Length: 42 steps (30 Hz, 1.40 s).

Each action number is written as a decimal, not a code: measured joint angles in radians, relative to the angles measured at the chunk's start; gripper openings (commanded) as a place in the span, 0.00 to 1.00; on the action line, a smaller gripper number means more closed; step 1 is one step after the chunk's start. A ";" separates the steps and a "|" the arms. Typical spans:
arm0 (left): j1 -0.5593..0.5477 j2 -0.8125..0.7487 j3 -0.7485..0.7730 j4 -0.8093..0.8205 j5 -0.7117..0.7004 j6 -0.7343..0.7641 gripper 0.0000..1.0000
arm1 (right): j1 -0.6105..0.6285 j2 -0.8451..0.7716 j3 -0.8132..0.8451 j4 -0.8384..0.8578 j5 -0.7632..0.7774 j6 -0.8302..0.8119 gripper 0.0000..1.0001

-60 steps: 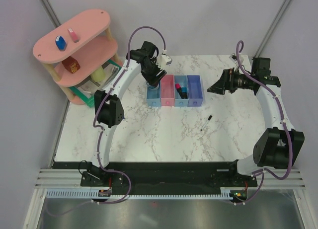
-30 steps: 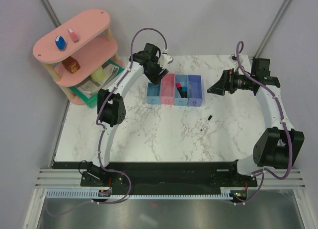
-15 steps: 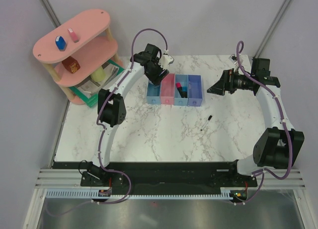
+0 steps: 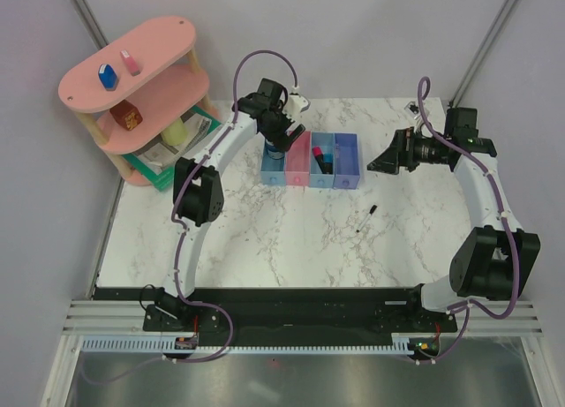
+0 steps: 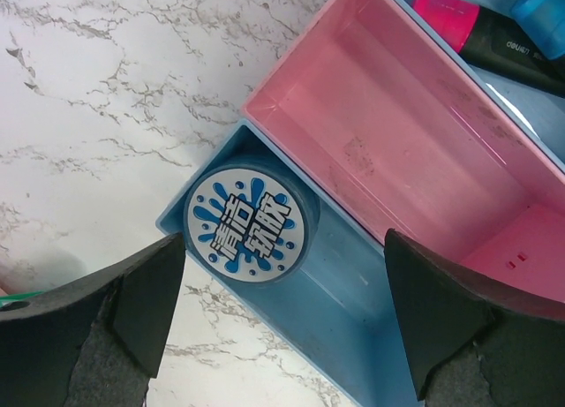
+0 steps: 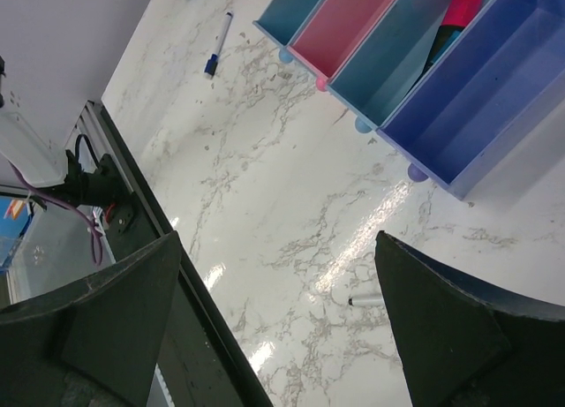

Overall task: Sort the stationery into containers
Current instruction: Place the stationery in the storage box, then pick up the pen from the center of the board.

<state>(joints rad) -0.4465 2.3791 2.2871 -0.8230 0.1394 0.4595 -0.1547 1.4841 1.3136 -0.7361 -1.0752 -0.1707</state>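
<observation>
The round teal-blue pot (image 5: 252, 219) with a printed white lid sits in the far end of the light blue bin (image 5: 371, 310). My left gripper (image 5: 282, 327) is open and empty just above that bin (image 4: 273, 169). The pink bin (image 5: 397, 151) is empty. The blue bin (image 4: 320, 162) holds the pink-capped marker (image 5: 455, 14) and a blue-capped marker (image 5: 538, 5). The violet-blue bin (image 4: 346, 160) looks empty. The thin black pen (image 4: 366, 217) lies on the table right of the bins. My right gripper (image 4: 388, 153) is open and empty above the table. The blue eraser (image 4: 108, 76) and the pink eraser (image 4: 131, 63) lie on the shelf top.
The pink oval tiered shelf (image 4: 150, 94) stands at the back left, with the orange object (image 4: 128, 116) on its middle tier and the green-edged book (image 4: 154, 170) at its foot. In the right wrist view a small blue-ended pen (image 6: 218, 43) lies left of the bins.
My left gripper has shifted slightly right and back above the light blue bin. My right gripper has dipped a little. The pen and bins have not moved.
</observation>
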 measured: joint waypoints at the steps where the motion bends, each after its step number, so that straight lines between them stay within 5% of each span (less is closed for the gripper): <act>1: 0.000 -0.006 -0.009 0.005 0.000 -0.002 1.00 | 0.000 0.000 -0.002 -0.014 0.001 -0.016 0.98; 10: 0.000 -0.308 -0.275 0.041 0.002 0.021 1.00 | 0.000 0.029 -0.046 -0.254 0.154 -0.248 0.96; 20: 0.016 -0.756 -0.773 0.023 -0.069 0.099 1.00 | 0.009 0.156 -0.148 -0.261 0.338 -0.217 0.90; 26: 0.065 -0.758 -0.965 -0.028 -0.099 0.097 1.00 | 0.033 0.212 -0.168 -0.177 0.438 -0.137 0.89; 42: 0.184 -0.628 -0.890 -0.136 -0.140 0.033 1.00 | 0.121 0.266 -0.201 0.022 0.586 0.027 0.81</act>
<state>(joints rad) -0.2623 1.7508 1.3968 -0.9588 -0.0002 0.4923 -0.0338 1.7500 1.1122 -0.7143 -0.4892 -0.1436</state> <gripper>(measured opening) 0.993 0.837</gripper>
